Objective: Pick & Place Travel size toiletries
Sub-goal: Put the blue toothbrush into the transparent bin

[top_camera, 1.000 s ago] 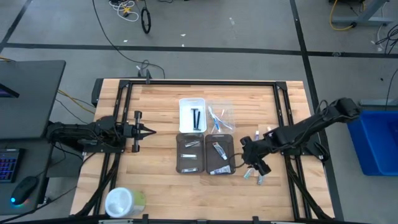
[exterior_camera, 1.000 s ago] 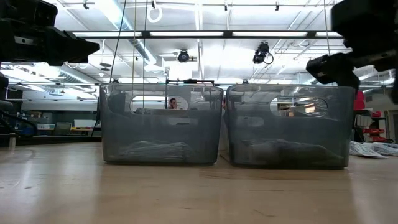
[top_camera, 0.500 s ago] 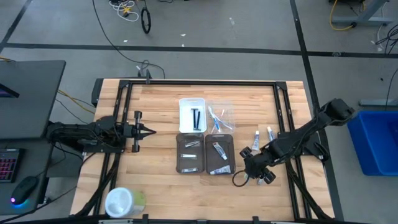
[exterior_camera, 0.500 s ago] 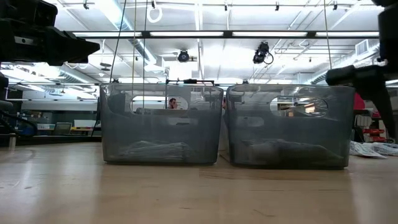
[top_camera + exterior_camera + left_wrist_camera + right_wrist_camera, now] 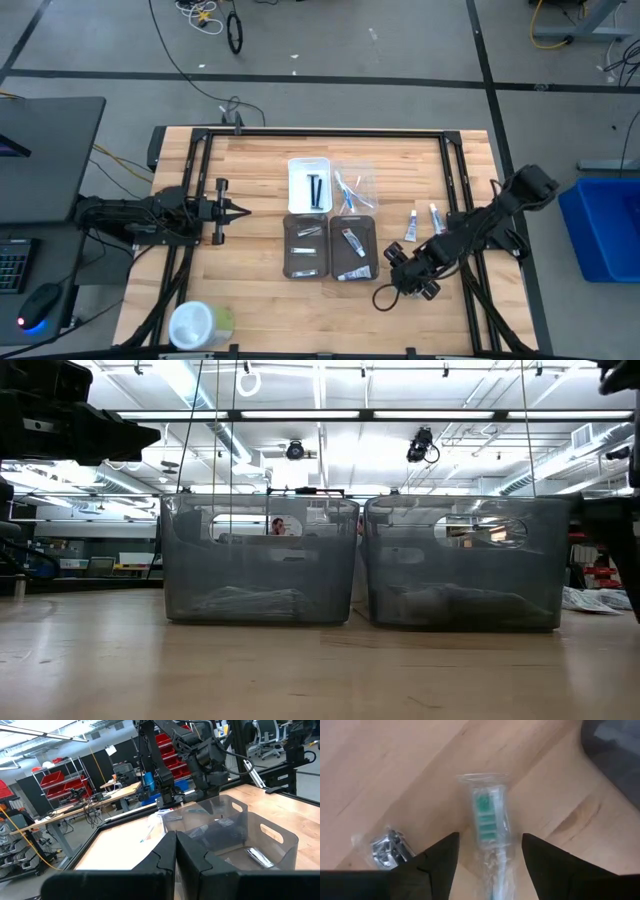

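Observation:
A wrapped toothbrush (image 5: 487, 820) with green bristles lies flat on the wood, and my right gripper (image 5: 487, 870) points down over it, open, one finger on each side, touching nothing. A small silvery packet (image 5: 390, 851) lies beside it. In the high view my right gripper (image 5: 412, 282) covers both, near the table's front right. Two white tubes (image 5: 411, 228) (image 5: 436, 217) lie flat on the table beyond it. My left gripper (image 5: 236, 210) waits shut and level at the table's left.
Two grey trays (image 5: 306, 246) (image 5: 353, 247) with small packets stand left of my right gripper. Behind them are a white tray (image 5: 309, 185) with black sticks and a clear tray (image 5: 353, 188) with toothbrushes. A round white-and-green container (image 5: 200, 325) stands at the near left corner.
My right gripper has sunk and swung toward the table's near edge, over the small items lying there. The move has uncovered the two white tubes behind it. In the low view the arm has slid off toward the picture's right edge.

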